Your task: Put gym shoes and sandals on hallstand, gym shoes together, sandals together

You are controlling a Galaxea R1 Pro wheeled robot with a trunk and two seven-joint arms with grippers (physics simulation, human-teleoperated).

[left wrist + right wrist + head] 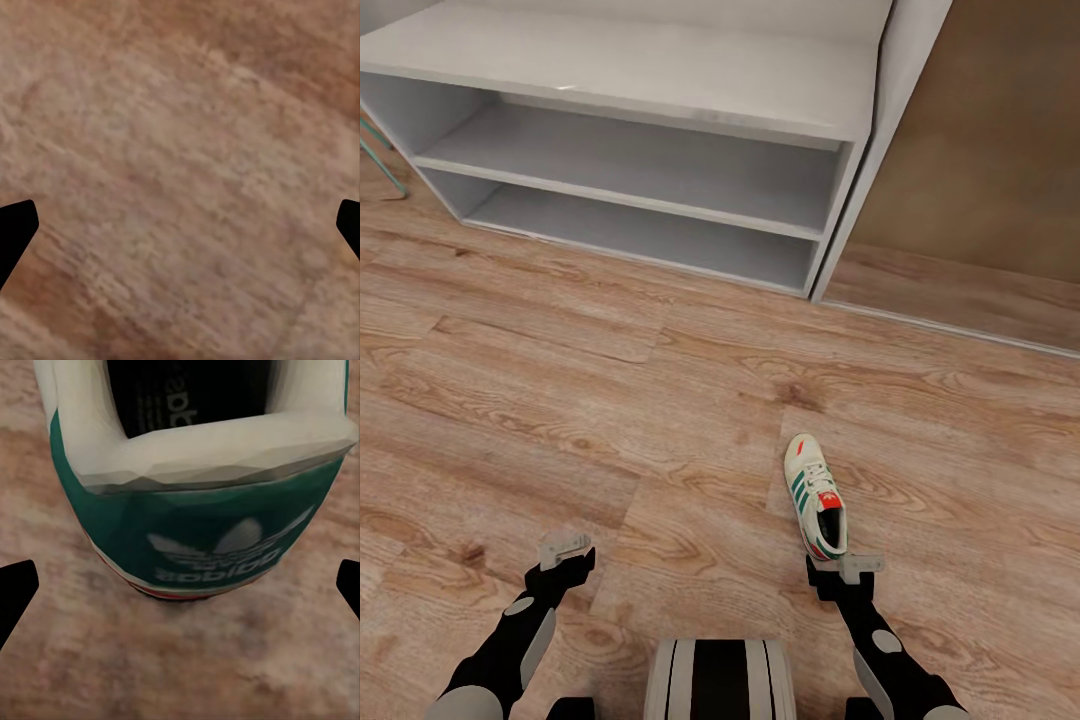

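Gym shoe (816, 494) heel btwn wide-spread right gripper (180, 585) fingers.

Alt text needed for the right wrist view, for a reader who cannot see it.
Close view of the green heel of a cream gym shoe resting on the wood-plank corridor floor. The right gripper has its jaws spread wide, dark tips at both edges, not touching the shoe.
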